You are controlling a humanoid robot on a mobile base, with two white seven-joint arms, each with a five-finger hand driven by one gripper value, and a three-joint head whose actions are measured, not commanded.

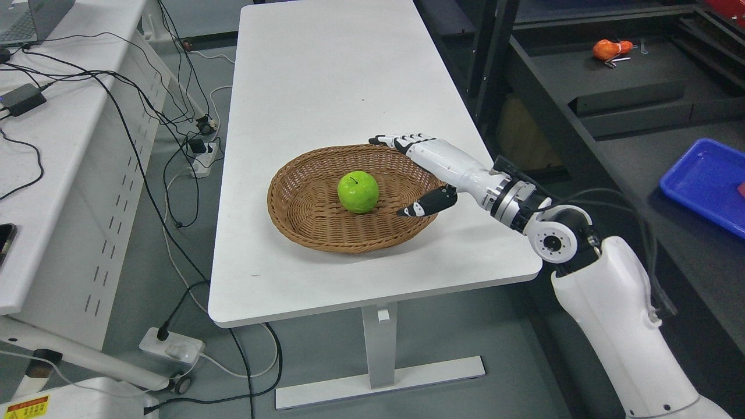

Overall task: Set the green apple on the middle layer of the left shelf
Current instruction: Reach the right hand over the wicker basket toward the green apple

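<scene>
Head view: green apple sits in middle of wicker basket on white table; right hand over basket's right rim, fingers extended wide, thumb pointing toward apple, holding nothing; hand near apple, not touching; blue tray on dark bench at right; orange object on bench farther back.

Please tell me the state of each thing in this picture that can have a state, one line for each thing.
green apple: upright in the basket, not held.
wicker basket: on the white table, holds only the apple.
right hand: open, over the basket's right rim, apart from the apple.
blue tray: at the right, partly cut off.
</scene>
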